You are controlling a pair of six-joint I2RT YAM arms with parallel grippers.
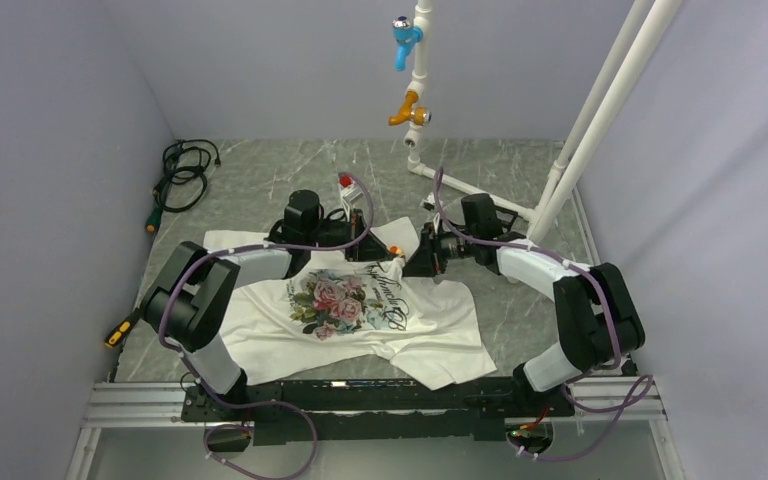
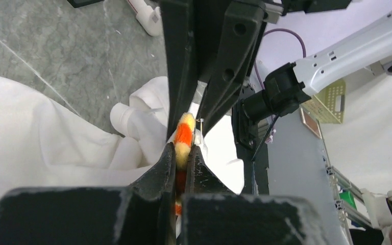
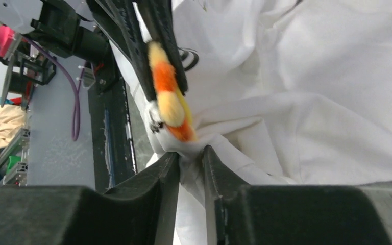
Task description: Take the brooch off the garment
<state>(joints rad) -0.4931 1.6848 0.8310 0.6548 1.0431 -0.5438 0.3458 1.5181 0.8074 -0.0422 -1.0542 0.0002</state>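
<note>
The garment (image 1: 360,320) is a white T-shirt with a rose print, lying on the table. Both grippers meet at its far edge near the collar. The brooch (image 1: 396,248) is a small orange-yellow fuzzy strip. My left gripper (image 2: 185,149) is shut on the brooch (image 2: 184,135), with its pin showing beside the strip. My right gripper (image 3: 190,153) is closing on a fold of the garment (image 3: 194,153) just below the brooch (image 3: 167,97), which sits between the left gripper's fingers (image 3: 176,46). The cloth is lifted slightly there.
A white pipe frame (image 1: 600,110) with a blue tap and a brass tap stands at the back right. A black cable coil (image 1: 185,175) lies at the back left. A yellow-and-black tool (image 1: 118,332) lies at the left edge by the left arm.
</note>
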